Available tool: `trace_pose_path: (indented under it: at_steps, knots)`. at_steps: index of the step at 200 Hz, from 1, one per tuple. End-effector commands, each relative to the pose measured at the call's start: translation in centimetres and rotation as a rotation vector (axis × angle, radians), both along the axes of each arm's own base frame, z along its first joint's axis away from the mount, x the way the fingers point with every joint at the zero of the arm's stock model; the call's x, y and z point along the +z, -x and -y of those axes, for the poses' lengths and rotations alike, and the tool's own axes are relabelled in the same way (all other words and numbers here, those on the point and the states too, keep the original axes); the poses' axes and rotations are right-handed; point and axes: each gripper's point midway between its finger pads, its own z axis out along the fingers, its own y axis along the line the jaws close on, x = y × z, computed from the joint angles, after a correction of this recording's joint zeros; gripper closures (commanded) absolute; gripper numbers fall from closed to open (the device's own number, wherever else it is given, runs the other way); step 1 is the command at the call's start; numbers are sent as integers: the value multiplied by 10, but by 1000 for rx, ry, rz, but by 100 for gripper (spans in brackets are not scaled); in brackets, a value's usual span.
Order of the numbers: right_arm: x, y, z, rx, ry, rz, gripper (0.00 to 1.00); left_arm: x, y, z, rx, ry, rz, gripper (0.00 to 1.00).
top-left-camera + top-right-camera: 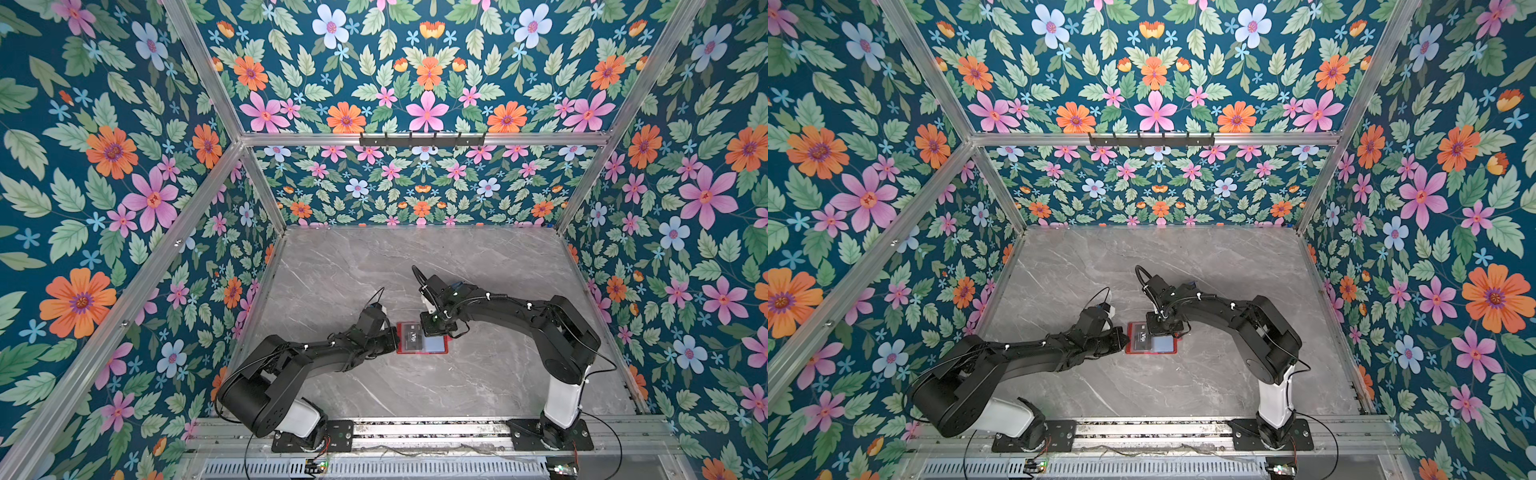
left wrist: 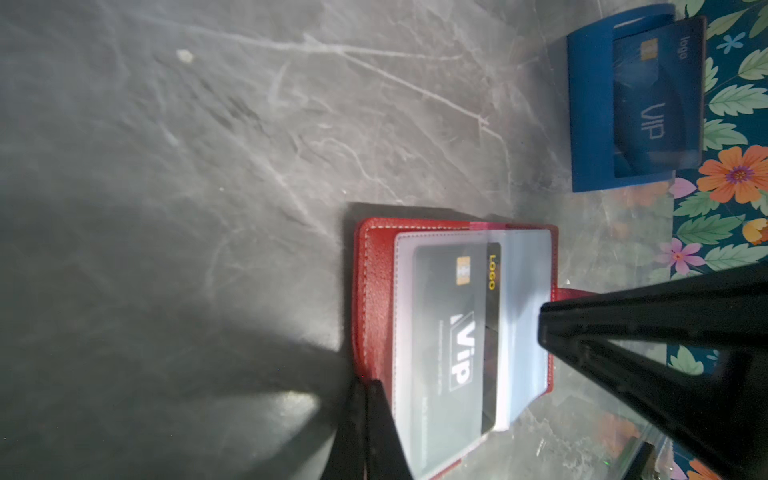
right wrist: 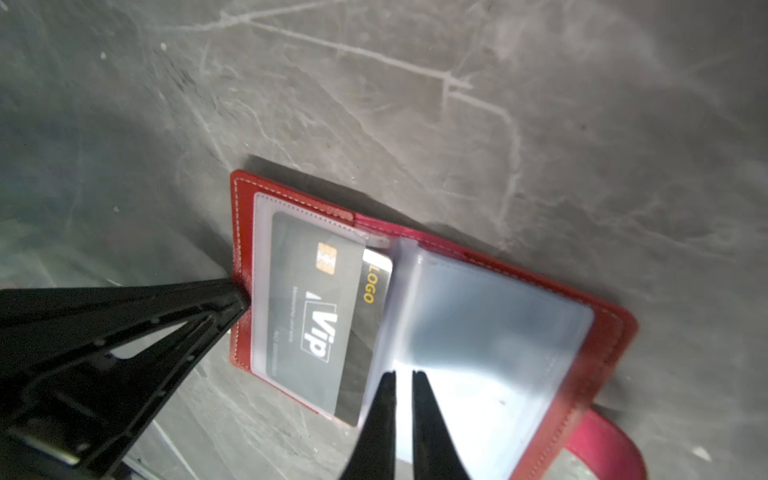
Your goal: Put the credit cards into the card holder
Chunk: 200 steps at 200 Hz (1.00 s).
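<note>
a: where's the holder?
b: the holder (image 1: 435,345) (image 1: 1163,345) lies open and flat on the grey surface (image 1: 478,253), in the near middle, between the two arms in both top views
a: any card in it?
b: a black card (image 3: 316,307) marked "vip" sits in the left sleeve (image 3: 262,266), most of the way in. its edge with the yellow "logo" sticks out toward the fold
a: and the hands?
b: the left hand (image 2: 365,384) has its fingers together, tip on the holder's red left border. the right hand (image 3: 404,376) has its fingers drawn nearly together, only a thin slit between, tips over the right sleeves (image 3: 498,332). can't tell whether they pinch one
a: other cards?
b: a blue card (image 2: 656,104) stands in a blue stand (image 2: 590,116), well apart from the holder, farther back and to the right
</note>
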Motion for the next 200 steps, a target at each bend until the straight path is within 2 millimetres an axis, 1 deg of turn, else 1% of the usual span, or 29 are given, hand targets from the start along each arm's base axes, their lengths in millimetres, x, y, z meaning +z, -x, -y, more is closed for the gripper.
trace_pose_path:
  at_steps: [1,71,92,122,144,173,200]
  knots:
    - [-1,3,-5,8,-5,-18,92,-8,6,-6,-6,-40,-26,100]
    - [-16,2,-1,-7,56,-38,96,-8,7,-7,-6,-38,-26,100]
    - [-19,3,-4,-3,49,-52,95,-8,6,-6,-7,-34,-26,100]
    - [-22,6,-11,7,33,-68,92,-9,7,-6,-10,-34,-28,100]
    - [-20,7,-18,14,-2,-73,87,-9,7,-6,-10,-32,-28,100]
    - [-19,8,-21,17,-24,-80,81,-9,8,-6,-12,-34,-29,100]
    - [-18,8,-21,15,-31,-75,79,-9,7,-6,-10,-35,-26,100]
